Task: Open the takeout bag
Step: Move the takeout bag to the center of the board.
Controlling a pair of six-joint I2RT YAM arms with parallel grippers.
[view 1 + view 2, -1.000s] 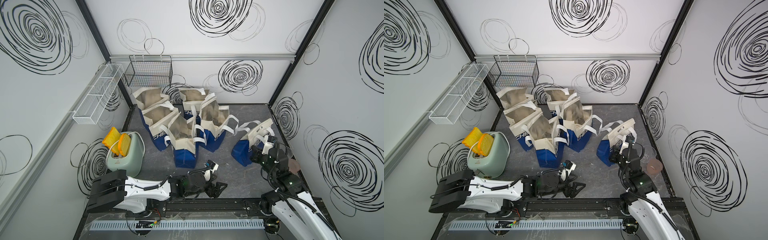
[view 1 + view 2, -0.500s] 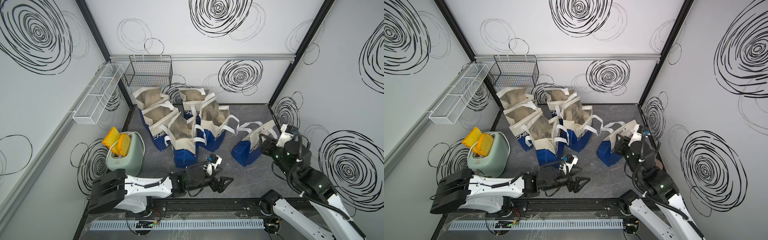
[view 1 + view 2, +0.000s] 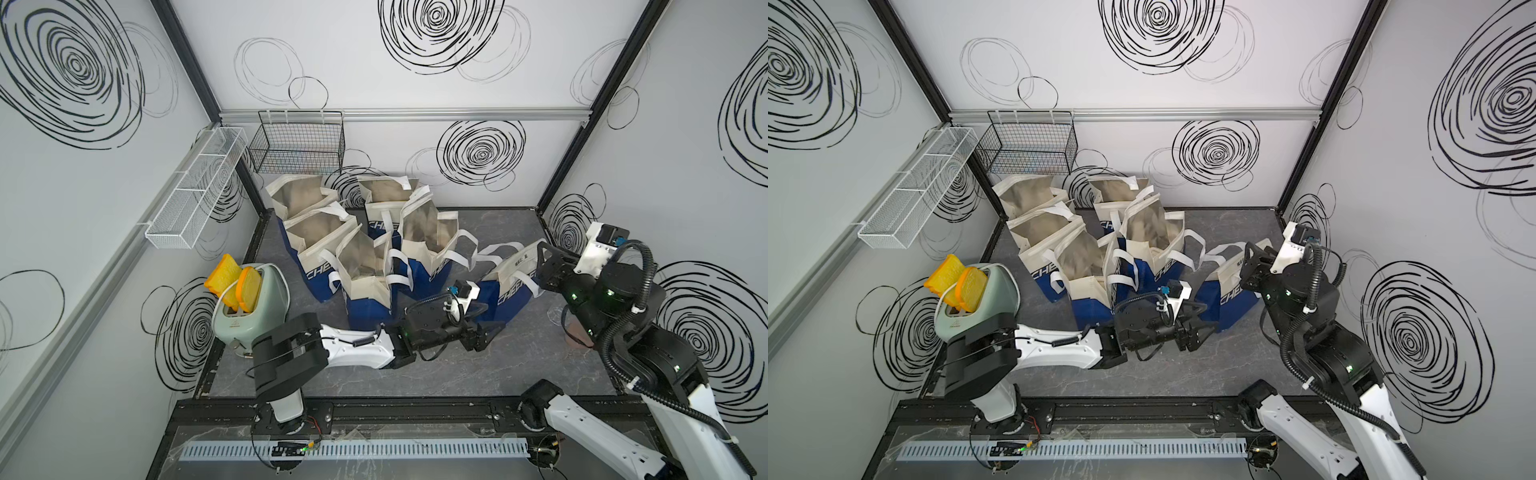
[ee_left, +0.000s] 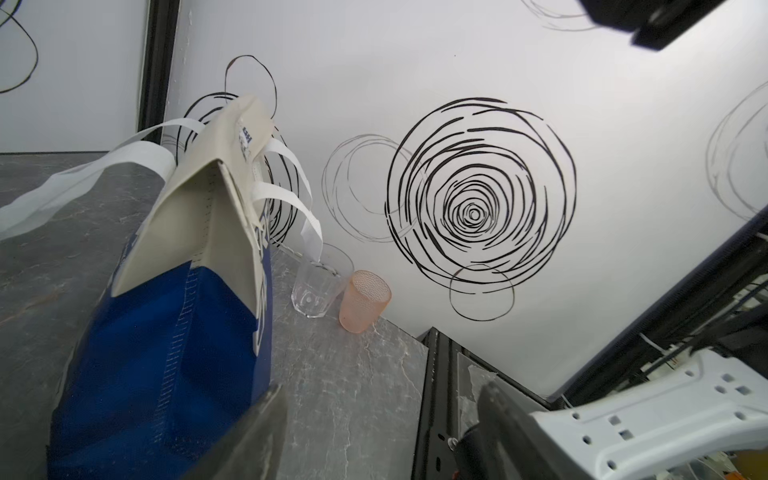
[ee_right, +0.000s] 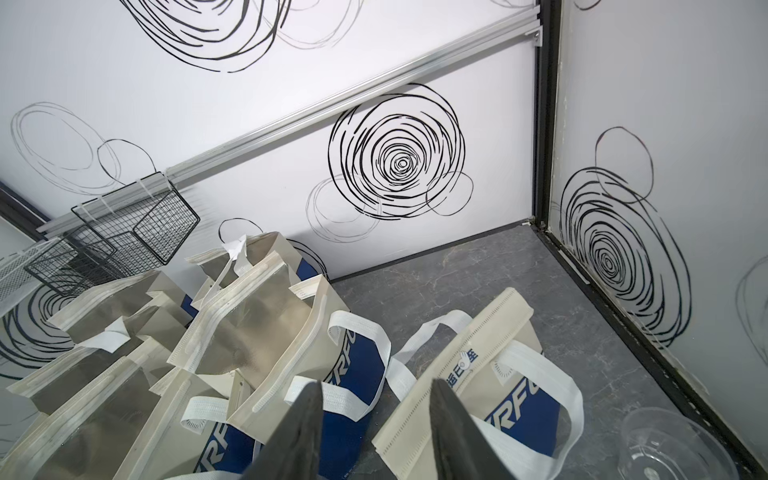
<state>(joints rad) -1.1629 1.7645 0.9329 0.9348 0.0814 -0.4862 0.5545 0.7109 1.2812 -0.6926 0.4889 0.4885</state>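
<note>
Between the spread dark fingers (image 5: pixel 301 432) of the right gripper (image 5: pixel 376 386), which pinch nothing, shows the folded top of the cream-and-blue fabric takeout bag (image 5: pixel 469 374) with white strap handles; whether the tips touch the cloth cannot be told. This bag stands shut and leaning at the right of the grey marbled table (image 3: pixel 415 374). At its near left corner the left gripper (image 4: pixel 380 390) sits low, its fingers (image 4: pixel 257 432) wide apart with only bare table between them, one just beside the blue base.

White letters on the blue read "CHEE" in both top views and "ERF" in the right wrist view, the rest cut off. A patch on the cream flap carries blue Chinese characters, too small to read with certainty.

Just left of the shut bag stand five open bags (image 3: pixel 365 257) of the same make, silvery inside. A clear faceted tumbler (image 4: pixel 316 286) and a pink textured cup (image 4: pixel 365 307) sit by the right wall, mostly hidden behind the right arm in both top views. At the left edge a mint-green toaster (image 3: pixel 249 307) holds two yellow toast slices (image 3: pixel 235 282); a black wire basket (image 3: pixel 299 143) and a white wire rack (image 3: pixel 195 195) hang on the walls
</note>
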